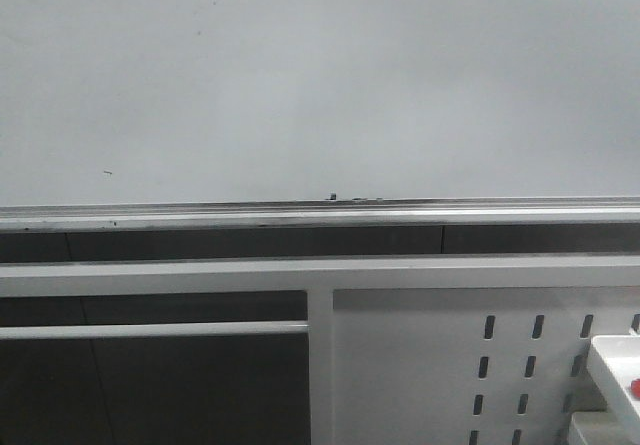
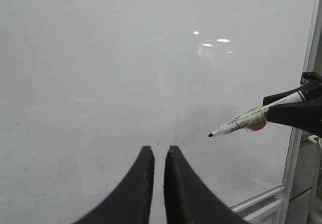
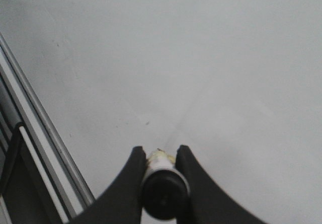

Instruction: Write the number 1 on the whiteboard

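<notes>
The whiteboard (image 1: 320, 75) fills the upper front view, pale and glossy, with its silver bottom rail (image 1: 320, 213). No dark stroke of a number 1 shows on it in any view. Neither arm shows in the front view. My right gripper (image 3: 160, 151) is shut on a marker (image 3: 161, 183), seen end-on, pointing at the board (image 3: 211, 58). In the left wrist view the marker (image 2: 241, 123) sticks out of the right gripper (image 2: 271, 108), its black tip just off the board (image 2: 100, 58). My left gripper (image 2: 159, 149) is shut and empty, facing the board.
A white frame bar (image 1: 320, 270) and a white perforated metal panel (image 1: 500, 365) stand below the rail. A white box with a red part (image 1: 620, 375) is at the lower right. The board's metal side frame (image 2: 302, 108) is beside the right gripper. Tiny dark specks (image 1: 332, 196) sit on the rail.
</notes>
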Robot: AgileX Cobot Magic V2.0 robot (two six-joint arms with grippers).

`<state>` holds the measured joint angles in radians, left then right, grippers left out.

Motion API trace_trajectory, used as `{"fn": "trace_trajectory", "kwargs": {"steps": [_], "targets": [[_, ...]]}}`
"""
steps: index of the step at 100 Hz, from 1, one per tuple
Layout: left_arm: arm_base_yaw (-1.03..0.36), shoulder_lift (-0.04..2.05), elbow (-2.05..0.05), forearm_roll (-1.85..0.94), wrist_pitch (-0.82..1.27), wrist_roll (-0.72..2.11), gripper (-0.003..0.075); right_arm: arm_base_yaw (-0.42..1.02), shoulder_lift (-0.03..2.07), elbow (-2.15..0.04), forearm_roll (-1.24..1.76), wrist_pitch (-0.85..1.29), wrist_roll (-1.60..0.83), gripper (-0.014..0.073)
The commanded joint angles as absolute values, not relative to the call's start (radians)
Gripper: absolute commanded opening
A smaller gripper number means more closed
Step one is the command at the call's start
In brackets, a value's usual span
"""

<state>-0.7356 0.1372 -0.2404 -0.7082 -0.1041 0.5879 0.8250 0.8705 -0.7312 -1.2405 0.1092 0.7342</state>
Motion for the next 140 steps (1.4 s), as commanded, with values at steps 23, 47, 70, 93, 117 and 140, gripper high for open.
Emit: {"fn": "trace_trajectory", "kwargs": {"steps": [23, 47, 70, 93, 117, 140], "targets": [[-0.724, 0.120, -0.257, -0.708, -0.051, 0.585, -0.0020, 0.810, 0.903, -0.759, -1.330, 0.034, 0.754, -0.0048], [-0.724, 0.120, -0.257, -0.708, -0.047, 0.585, -0.0020, 0.810, 0.894, -0.759, -1.254, 0.000, 0.754, -0.0049], [-0.724, 0.120, -0.257, -0.708, -0.047, 0.585, -0.0020, 0.810, 0.897, -0.759, -1.248, -0.162, 0.754, -0.0050], [-0.724, 0.120, -0.257, -0.708, -0.047, 0.585, -0.0020, 0.810, 0.897, -0.759, -1.248, -0.206, 0.754, -0.0050], [-0.724, 0.120, -0.257, -0.708, -0.047, 0.585, -0.0020, 0.813, 0.897, -0.759, -1.256, -0.252, 0.754, -0.0050], [-0.724, 0.120, -0.257, -0.708, -0.047, 0.585, -0.0020, 0.813, 0.897, -0.759, -1.834, -0.233, 1.291, -0.0049]]}}
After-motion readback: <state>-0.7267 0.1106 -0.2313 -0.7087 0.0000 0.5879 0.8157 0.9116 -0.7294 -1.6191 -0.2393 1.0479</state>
